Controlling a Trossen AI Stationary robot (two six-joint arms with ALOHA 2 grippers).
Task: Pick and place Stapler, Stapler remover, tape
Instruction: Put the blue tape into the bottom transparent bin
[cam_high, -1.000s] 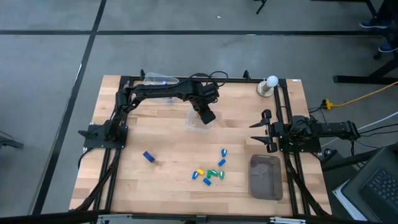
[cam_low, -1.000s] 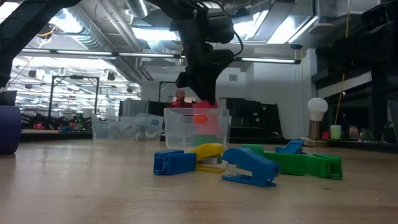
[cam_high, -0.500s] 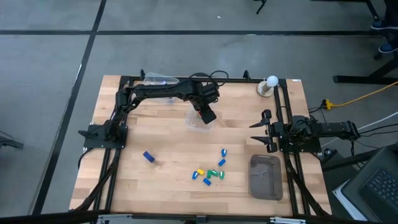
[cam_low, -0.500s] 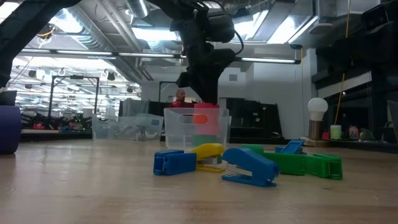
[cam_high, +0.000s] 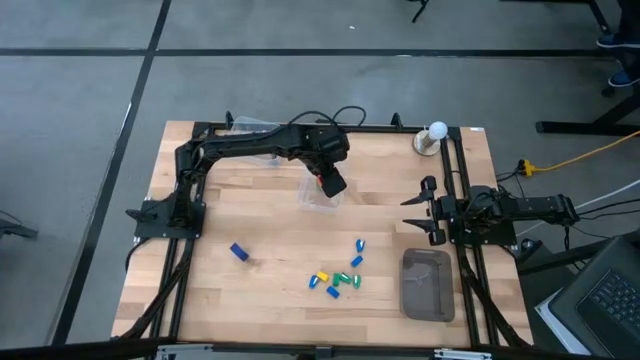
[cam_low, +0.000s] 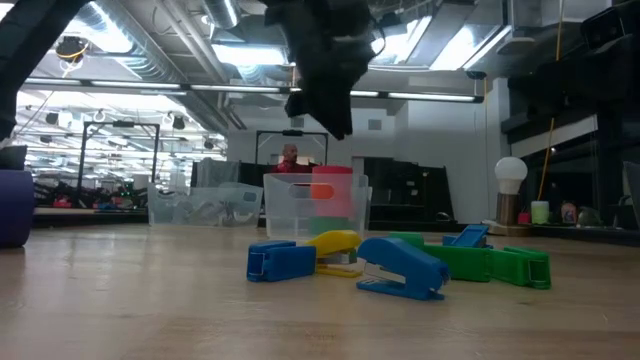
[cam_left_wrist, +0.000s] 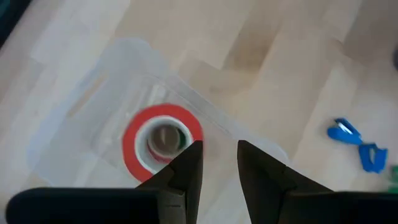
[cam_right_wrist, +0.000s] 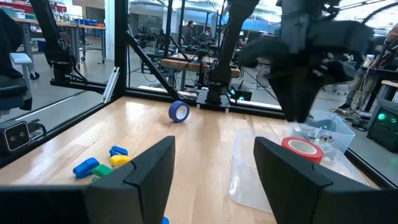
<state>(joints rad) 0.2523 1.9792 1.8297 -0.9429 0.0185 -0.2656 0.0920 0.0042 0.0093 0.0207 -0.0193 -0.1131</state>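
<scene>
A red tape roll (cam_left_wrist: 163, 146) lies flat on top of a green roll (cam_low: 322, 212) inside a clear container (cam_high: 322, 193) at the table's far middle. My left gripper (cam_left_wrist: 219, 155) hangs open above the container's mouth, clear of the roll, with nothing between its fingers. It also shows in the low view (cam_low: 328, 108). Small blue, yellow and green staplers and staple removers (cam_high: 337, 279) lie in a cluster near the front edge. My right gripper (cam_right_wrist: 214, 163) waits open at the table's right side (cam_high: 428, 210).
A blue tape roll (cam_high: 238, 252) stands on edge at the near left. A grey tray (cam_high: 427, 285) lies at the near right. A second clear container (cam_high: 255, 127) and a white bulb on a stand (cam_high: 432, 137) are at the far edge.
My left gripper has risen straight up out of the clear container's mouth and now hangs well above it. The red tape roll has stayed in the container on top of the stack.
</scene>
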